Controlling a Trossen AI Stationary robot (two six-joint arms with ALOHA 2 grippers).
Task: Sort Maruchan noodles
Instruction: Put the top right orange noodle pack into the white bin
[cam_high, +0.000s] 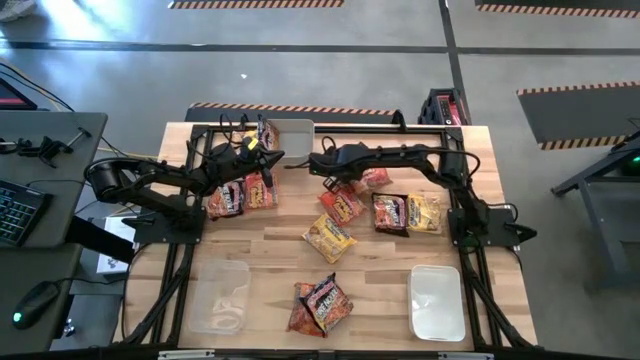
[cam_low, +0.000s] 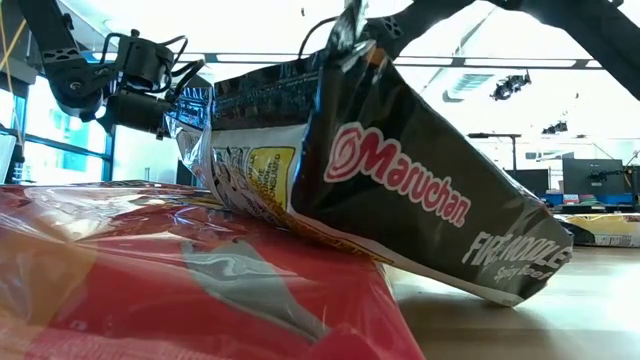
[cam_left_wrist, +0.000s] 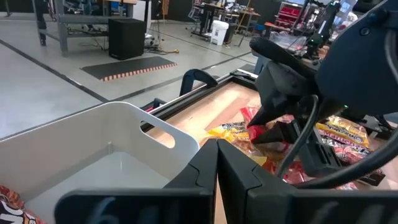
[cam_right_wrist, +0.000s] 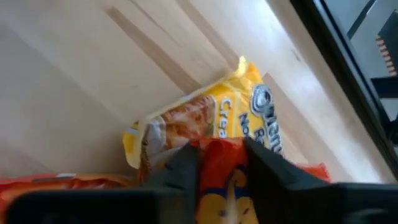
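Observation:
Ramen packets lie scattered across the middle of the wooden table (cam_high: 270, 240): red-orange ones (cam_high: 343, 205), a yellow one (cam_high: 328, 238), a dark one (cam_high: 390, 212). Others lie under the left arm (cam_high: 240, 192) and at the near edge (cam_high: 320, 303). In the low view a dark Maruchan packet (cam_low: 420, 190) leans on a red packet (cam_low: 200, 290). My right gripper (cam_right_wrist: 221, 162) is shut on a red-orange packet (cam_right_wrist: 221, 177) above a yellow packet (cam_right_wrist: 205, 118) that lies flat on the table. My left gripper (cam_left_wrist: 216, 168) hovers shut beside the white bin (cam_left_wrist: 112, 143) at the far edge. My right gripper pinches the red-orange packet between its two fingers (cam_right_wrist: 180, 165), at an edge (cam_right_wrist: 217, 149) of the packet. In the left wrist view the packet (cam_left_wrist: 264, 132) hangs below the fingers, which come from above. Whether it is lifted fully clear of the table cannot be told.
A white bin (cam_high: 292, 135) stands at the far edge, a clear bin (cam_high: 220, 295) near left and a white bin (cam_high: 437, 300) near right. The black frame (cam_high: 470, 200) runs along the table's sides. The two arms' grippers are close together at the far middle.

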